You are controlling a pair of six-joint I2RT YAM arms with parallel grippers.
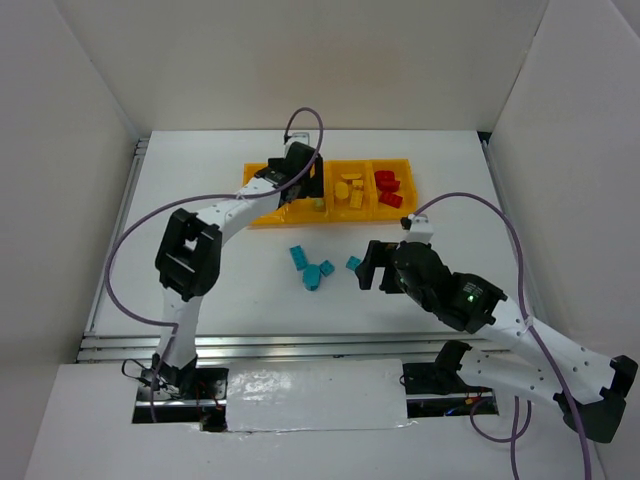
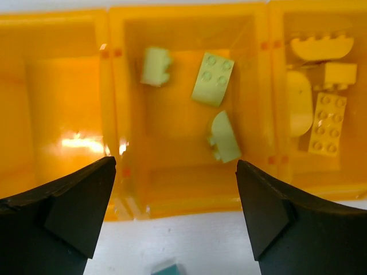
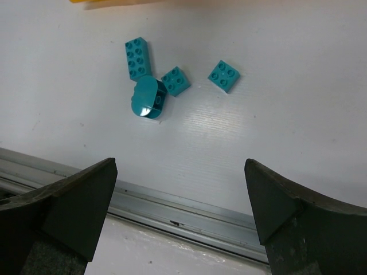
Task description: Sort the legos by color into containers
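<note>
Since three of the four blue bricks (image 3: pixel 148 97) lie touching or nearly touching in a cluster, risk one: the right pincer (image 3: pixel 180 169) closing there could catch two bricks or knock a neighbour away. The rounded one seems tipped on its side and may slip.
Risk two: blue's likely compartment is at the tray's (image 2: pixel 109 86) left end, past the left arm, so a crossing reach could collide.
Right pincer: jaws wide apart, nothing held. It hovers over the table (image 3: pixel 287 143) with the blue bricks ahead of it, the cluster toward its left finger and the fourth brick apart, toward its right finger.
Left pincer (image 2: pixel 175 172): jaws wide apart, nothing held. It hangs above the second compartment's near wall, with three green bricks (image 2: pixel 212 79) lying beyond and below.
Yellow bricks (image 2: pixel 321 97): third compartment.
Red bricks (image 1: pixel 388 187): fourth compartment.
</note>
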